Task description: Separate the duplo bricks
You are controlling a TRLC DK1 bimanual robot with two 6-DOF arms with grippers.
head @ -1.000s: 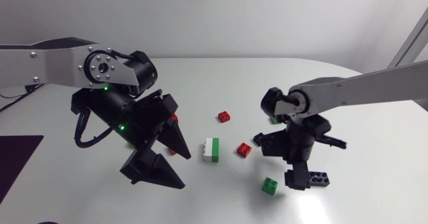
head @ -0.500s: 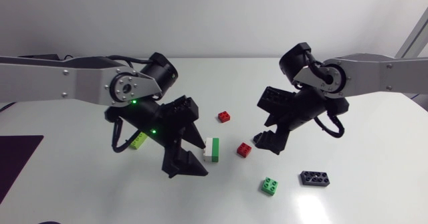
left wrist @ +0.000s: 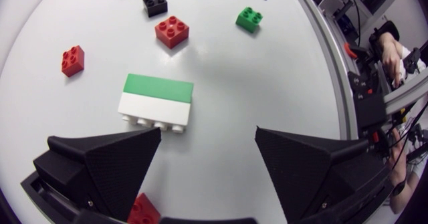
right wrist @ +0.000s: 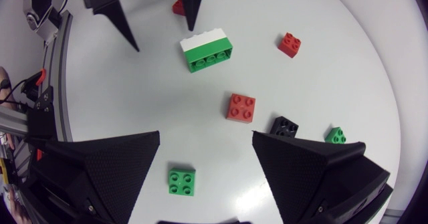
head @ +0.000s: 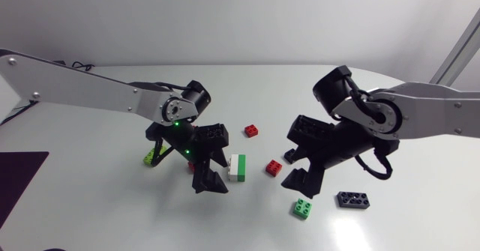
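Nearest the table's (head: 97,221) front edge lie a green brick (head: 303,207) and a long black brick (head: 354,199), apart from each other. Just behind them the right gripper (head: 301,172) hangs low with its fingers spread wide and nothing between them. Its wrist view shows the green brick (right wrist: 181,181) on the table beneath it.

At about the same depth, the left gripper (head: 212,172) is also wide open and empty. The stack (head: 237,168), a white brick joined to a green one, lies on its side just ahead of one left finger. The left wrist view shows a gap between that finger and the stack (left wrist: 156,101). The stack sits between the two grippers, with a red brick (head: 274,168) beside it.

A second red brick (left wrist: 142,210) lies under the left gripper, and only a corner of it shows. A small black brick (head: 289,155) is partly hidden behind the right gripper in the head view, but shows whole in the wrist view (right wrist: 284,127). A lime brick (head: 154,156) is half covered by the left arm. Farthest back, a third red brick (head: 252,130) lies alone. Another small green brick (right wrist: 336,136) sits by a right finger and is out of sight from above.
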